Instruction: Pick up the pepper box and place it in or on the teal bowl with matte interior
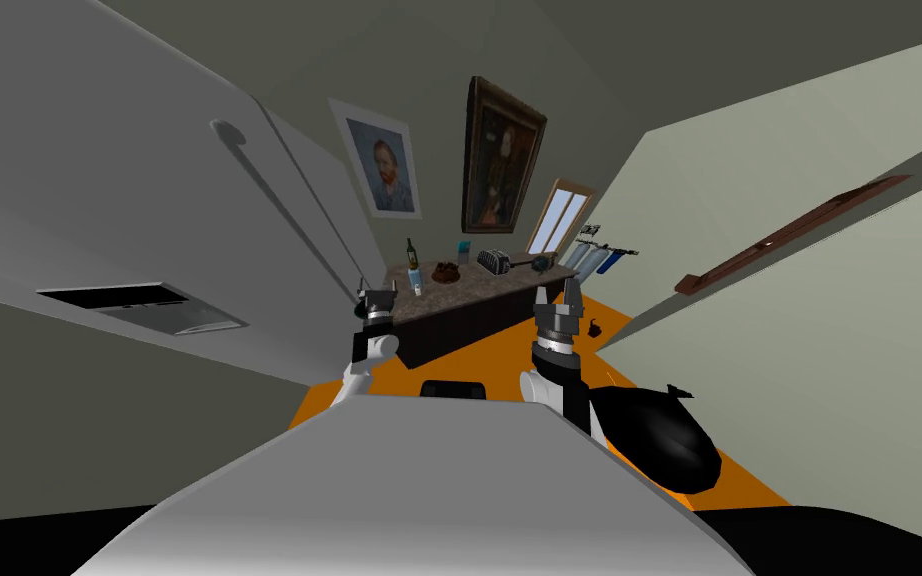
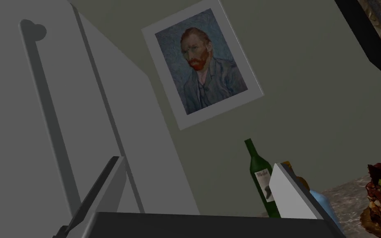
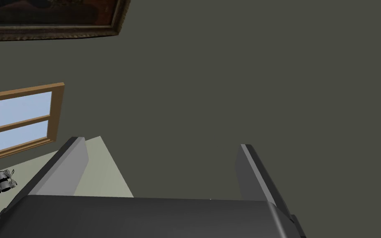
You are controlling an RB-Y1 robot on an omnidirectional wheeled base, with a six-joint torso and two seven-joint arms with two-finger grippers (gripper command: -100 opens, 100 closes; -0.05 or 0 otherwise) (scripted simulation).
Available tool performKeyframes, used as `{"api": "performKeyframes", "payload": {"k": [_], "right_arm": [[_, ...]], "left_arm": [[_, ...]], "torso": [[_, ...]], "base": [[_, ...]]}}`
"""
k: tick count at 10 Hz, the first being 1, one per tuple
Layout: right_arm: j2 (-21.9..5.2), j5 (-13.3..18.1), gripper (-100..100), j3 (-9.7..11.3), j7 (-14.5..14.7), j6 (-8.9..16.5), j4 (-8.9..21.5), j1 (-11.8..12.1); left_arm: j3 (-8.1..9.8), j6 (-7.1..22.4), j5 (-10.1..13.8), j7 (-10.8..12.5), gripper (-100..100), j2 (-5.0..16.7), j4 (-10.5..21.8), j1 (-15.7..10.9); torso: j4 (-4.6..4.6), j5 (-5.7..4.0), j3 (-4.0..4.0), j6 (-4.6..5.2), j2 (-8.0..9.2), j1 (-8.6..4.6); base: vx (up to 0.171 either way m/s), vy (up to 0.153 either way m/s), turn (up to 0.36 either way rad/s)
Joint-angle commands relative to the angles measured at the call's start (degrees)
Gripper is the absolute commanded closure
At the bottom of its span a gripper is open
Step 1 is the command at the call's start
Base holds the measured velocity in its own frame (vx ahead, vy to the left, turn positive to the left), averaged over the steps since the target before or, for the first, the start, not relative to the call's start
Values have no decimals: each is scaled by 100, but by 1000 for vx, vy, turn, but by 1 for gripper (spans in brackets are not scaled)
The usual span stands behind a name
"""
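A stone-topped counter [image 1: 469,290] stands ahead against the far wall. On it, near the wall, a small teal upright box [image 1: 465,250] stands between a brown cake [image 1: 446,271] and a toaster [image 1: 494,261]. A small dark item [image 1: 541,264] lies at the counter's right end, and I cannot tell what it is. My left gripper [image 1: 379,297] hangs open short of the counter's left end, with nothing between its fingers [image 2: 293,194]. My right gripper [image 1: 559,298] is raised open short of the counter's right end, also holding nothing [image 3: 160,169].
A tall grey fridge [image 1: 149,200] with a long handle rises on the left. A green wine bottle [image 2: 260,177] and a pale blue bottle [image 2: 326,206] stand at the counter's left end. A black bag [image 1: 661,440] lies on the orange floor at the right.
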Motion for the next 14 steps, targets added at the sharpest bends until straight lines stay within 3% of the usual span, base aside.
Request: {"api": "performKeyframes", "payload": {"k": [1, 5, 6, 9, 10, 14], "right_arm": [[0, 0, 0, 0, 0, 0, 0, 0], [0, 0, 0, 0, 0, 0, 0, 0], [0, 0, 0, 0, 0, 0, 0, 0], [0, 0, 0, 0, 0, 0, 0, 1], [0, 0, 0, 0, 0, 0, 0, 1], [0, 0, 0, -1, 0, 0, 0, 1]], "left_arm": [[69, -50, 109, 141, -100, 4, 279, -120], [322, -40, 316, 423, -100, -23, 828, -377], [322, -40, 316, 423, -100, -23, 864, -377], [604, 2, 408, 661, -100, -105, 1381, -569], [604, 2, 408, 661, -100, -105, 1435, -569], [884, 65, 431, 860, -100, -229, 1984, -704]], "torso": [[0, 0, 0, 0, 0, 0], [-3, 2, -7, 0, -11, 9], [-4, 2, -10, 2, -17, 7], [-6, 2, -15, 0, -26, 10], [-7, 3, -19, 0, -33, 12], [-7, 3, -16, -2, -26, 15]], "base": [[28, -36, -68], [49, -31, -89], [59, -23, -41], [92, -21, -97], [84, -10, -50], [89, -7, -75]]}}
